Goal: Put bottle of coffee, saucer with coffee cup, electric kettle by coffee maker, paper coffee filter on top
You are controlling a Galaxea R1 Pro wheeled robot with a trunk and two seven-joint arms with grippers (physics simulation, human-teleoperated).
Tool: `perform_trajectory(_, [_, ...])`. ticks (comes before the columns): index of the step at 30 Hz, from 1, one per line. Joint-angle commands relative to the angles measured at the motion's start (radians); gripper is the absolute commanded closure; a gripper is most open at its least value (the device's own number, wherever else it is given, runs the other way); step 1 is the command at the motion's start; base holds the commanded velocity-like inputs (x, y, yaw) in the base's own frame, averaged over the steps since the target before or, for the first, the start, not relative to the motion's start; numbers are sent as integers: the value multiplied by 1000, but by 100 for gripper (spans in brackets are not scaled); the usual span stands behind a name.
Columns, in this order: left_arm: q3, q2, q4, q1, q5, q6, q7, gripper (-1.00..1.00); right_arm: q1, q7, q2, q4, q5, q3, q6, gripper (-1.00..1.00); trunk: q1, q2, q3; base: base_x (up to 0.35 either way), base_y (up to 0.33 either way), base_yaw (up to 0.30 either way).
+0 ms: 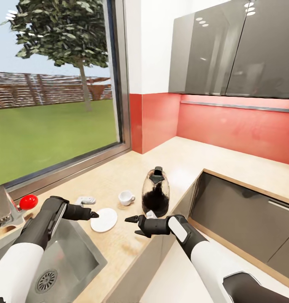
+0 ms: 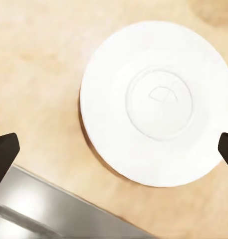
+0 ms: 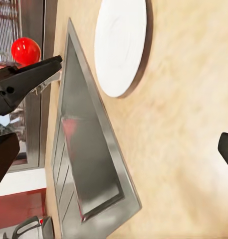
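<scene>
The white saucer lies flat on the kitchen countertop beside the sink. My left gripper hovers open just above its left rim; in the left wrist view the saucer sits between the spread fingers of the left gripper. The coffee cup stands upright behind the saucer. The glass coffee maker stands right of the cup. My right gripper is open, pointing left in front of the coffee maker, close to the saucer. The bottle of coffee and kitchen shelf are out of view.
The steel sink is inset at the lower left, with a red-knobbed tap behind it. A small flat whitish-grey item lies near the window. The counter turns a corner to the right under grey wall cabinets.
</scene>
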Motion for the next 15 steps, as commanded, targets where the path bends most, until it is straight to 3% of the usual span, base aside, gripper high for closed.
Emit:
perform_trajectory(1, [2,0,-1,-1,-11,3,-10,-100,-1,5,0,0,5,1,1,-100,1,-2,-2,-23,8,0])
perform_trajectory(15, [1,2,1,-1,-15,3,-10,-100,-1,6,0,1,5,1,1,-100,1,-2,-2,-4,2,0])
